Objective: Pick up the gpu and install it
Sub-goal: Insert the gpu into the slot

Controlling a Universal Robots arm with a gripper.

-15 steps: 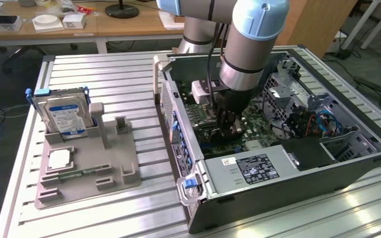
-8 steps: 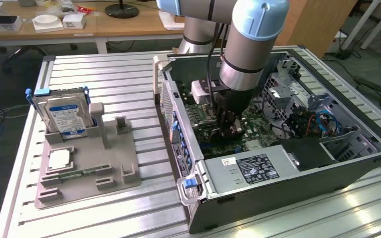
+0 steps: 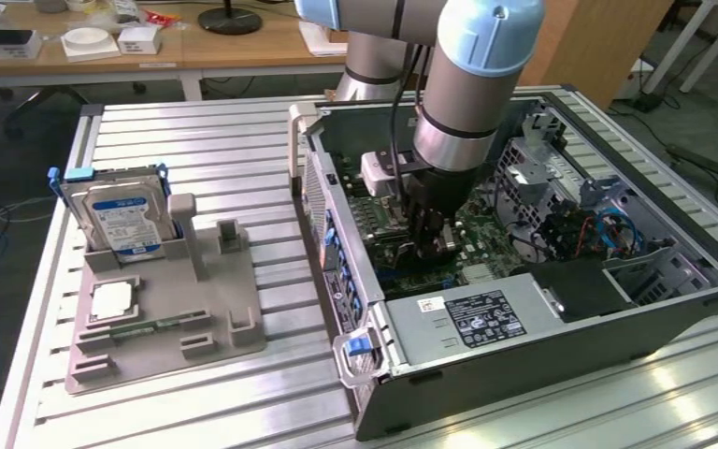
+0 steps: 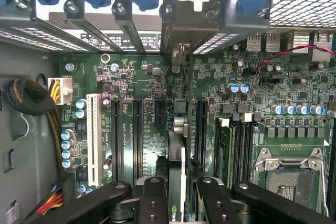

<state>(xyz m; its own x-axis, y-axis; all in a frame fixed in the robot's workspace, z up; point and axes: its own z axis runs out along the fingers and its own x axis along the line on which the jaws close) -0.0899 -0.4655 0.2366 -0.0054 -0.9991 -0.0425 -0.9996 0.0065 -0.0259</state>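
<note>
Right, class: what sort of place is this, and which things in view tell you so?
Probably a robotics lab or workshop bench for computer assembly: an open grey metal computer case lies on a ribbed aluminium table, a grey plastic parts holder carries a silver blue-labelled hard drive, and wooden desks stand behind.

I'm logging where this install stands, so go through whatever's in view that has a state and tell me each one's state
gripper: shut on the gpu, down inside the case
gpu: held edge-on over the motherboard slots, bracket end at the rear openings
computer case: lying on its side, side panel off
hard drive: standing upright in the grey holder
processor socket: empty
grey holder: flat on the table
</note>
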